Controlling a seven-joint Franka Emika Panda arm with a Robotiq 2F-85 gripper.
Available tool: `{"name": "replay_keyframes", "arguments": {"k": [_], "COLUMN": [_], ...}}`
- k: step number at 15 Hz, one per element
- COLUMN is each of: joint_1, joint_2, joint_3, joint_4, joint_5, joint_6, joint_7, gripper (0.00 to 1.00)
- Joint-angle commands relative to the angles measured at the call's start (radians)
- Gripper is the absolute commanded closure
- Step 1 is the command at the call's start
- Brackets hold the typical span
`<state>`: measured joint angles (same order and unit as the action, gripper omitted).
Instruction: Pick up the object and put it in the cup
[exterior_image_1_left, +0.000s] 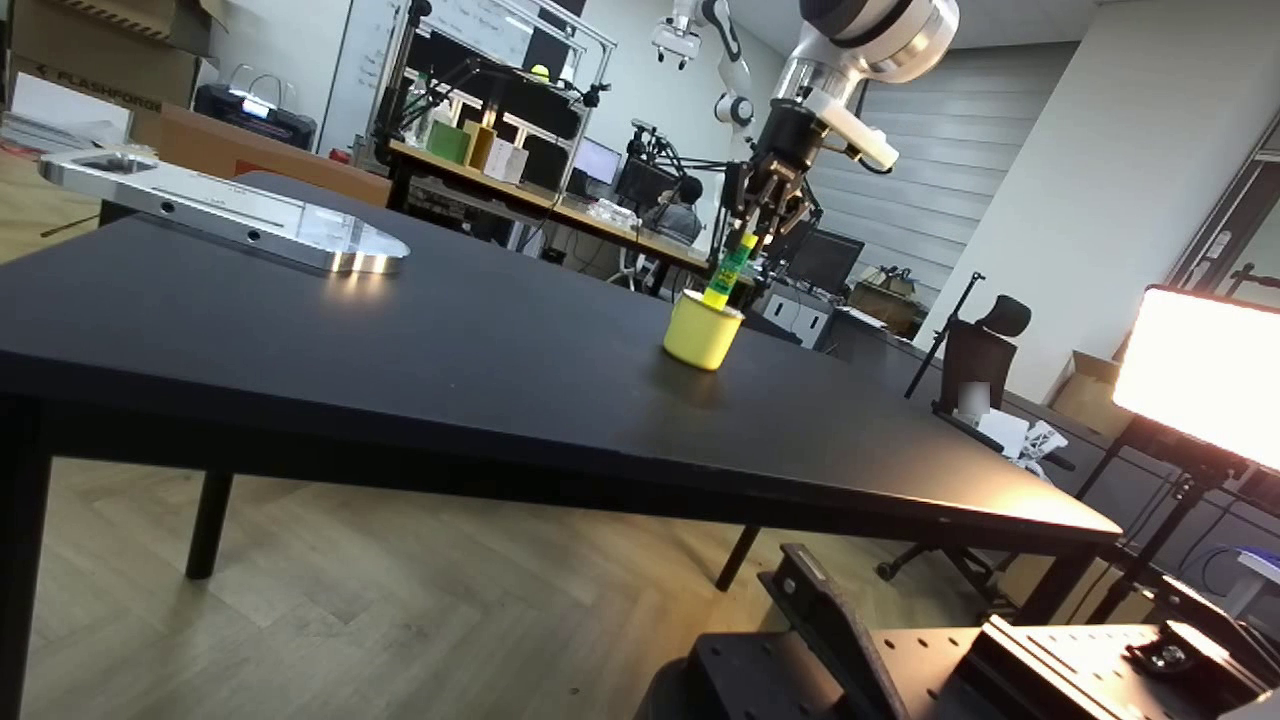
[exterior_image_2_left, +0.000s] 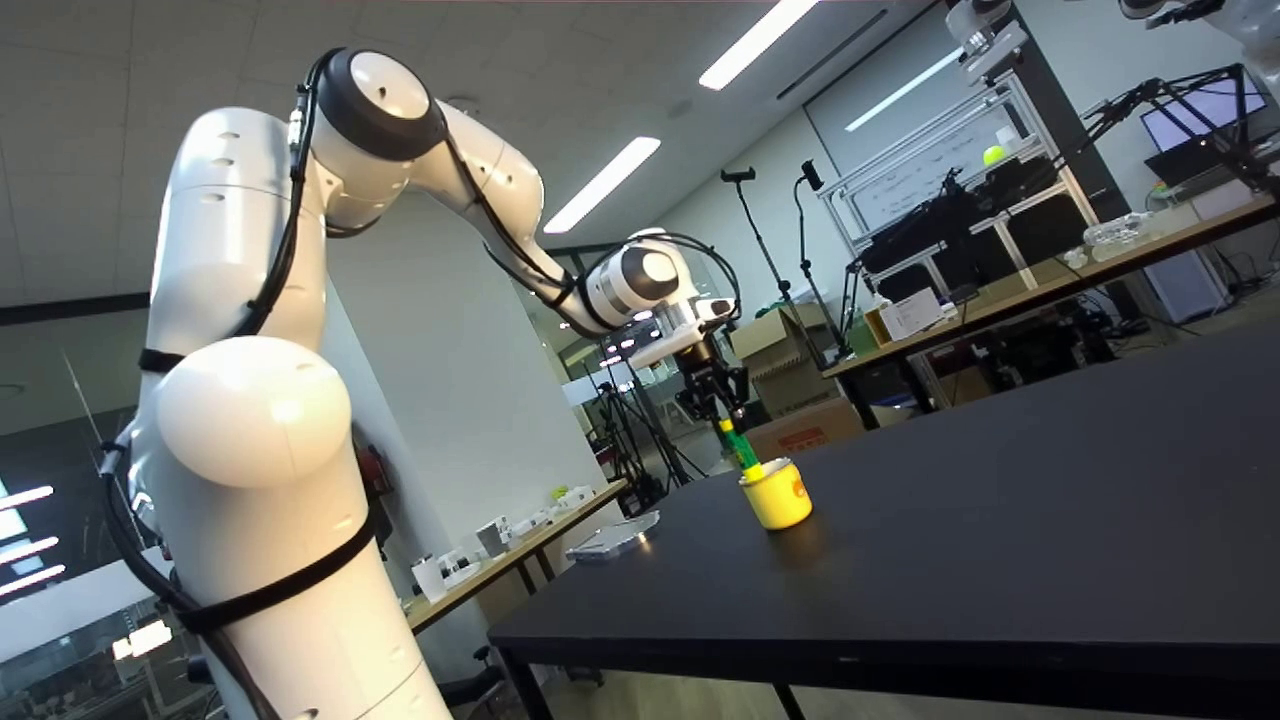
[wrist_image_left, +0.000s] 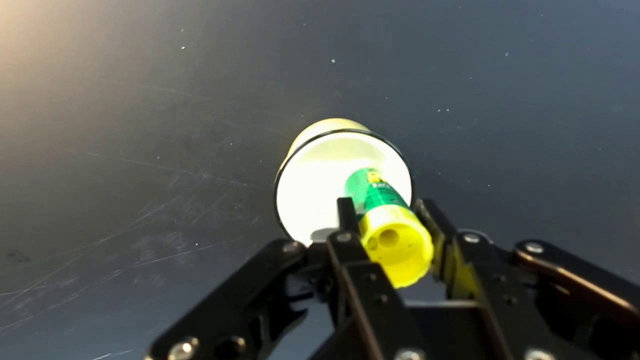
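Observation:
The object, a slim green stick (exterior_image_1_left: 731, 268) with yellow ends, is held tilted above the yellow cup (exterior_image_1_left: 702, 333). It also shows in an exterior view (exterior_image_2_left: 741, 450) and in the wrist view (wrist_image_left: 377, 195). The cup stands upright on the black table (exterior_image_1_left: 480, 340) and shows in an exterior view (exterior_image_2_left: 779, 497) and in the wrist view (wrist_image_left: 300, 200). The stick's lower end is at the cup's mouth, over its right part in the wrist view; how deep it reaches I cannot tell. My gripper (wrist_image_left: 385, 210) is shut on the stick's upper yellow end, one finger on each side.
A flat silver metal plate (exterior_image_1_left: 230, 210) lies at the table's far left in an exterior view; it also shows at the table's edge in an exterior view (exterior_image_2_left: 612, 537). A bright lamp panel (exterior_image_1_left: 1200, 370) stands beyond the table. A wooden bench (exterior_image_2_left: 1060, 280) is behind.

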<state>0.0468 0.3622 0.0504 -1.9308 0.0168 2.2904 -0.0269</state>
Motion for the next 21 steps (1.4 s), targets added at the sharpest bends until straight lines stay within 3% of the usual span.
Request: {"name": "replay_keyframes", "arguments": {"k": [1,10,11,13,18,21], "joint_1": [0.001,0.01,0.01,0.01,0.006,0.011], "joint_2": [-0.006,0.014,0.013,0.007,-0.048,-0.109], "joint_3": [0.007,0.006,0.006,0.006,0.001,-0.009], "joint_4": [-0.062,-0.116,-0.115,-0.114,-0.108,-0.122], "joint_5": [0.019,0.006,0.006,0.006,0.001,-0.031], "joint_6": [0.069,0.148,0.145,0.144,0.092,-0.001], "joint_7": [0.013,0.028,0.028,0.028,0.025,0.026], "gripper": [0.91,0.91,0.41,0.34,0.02,0.0]}}
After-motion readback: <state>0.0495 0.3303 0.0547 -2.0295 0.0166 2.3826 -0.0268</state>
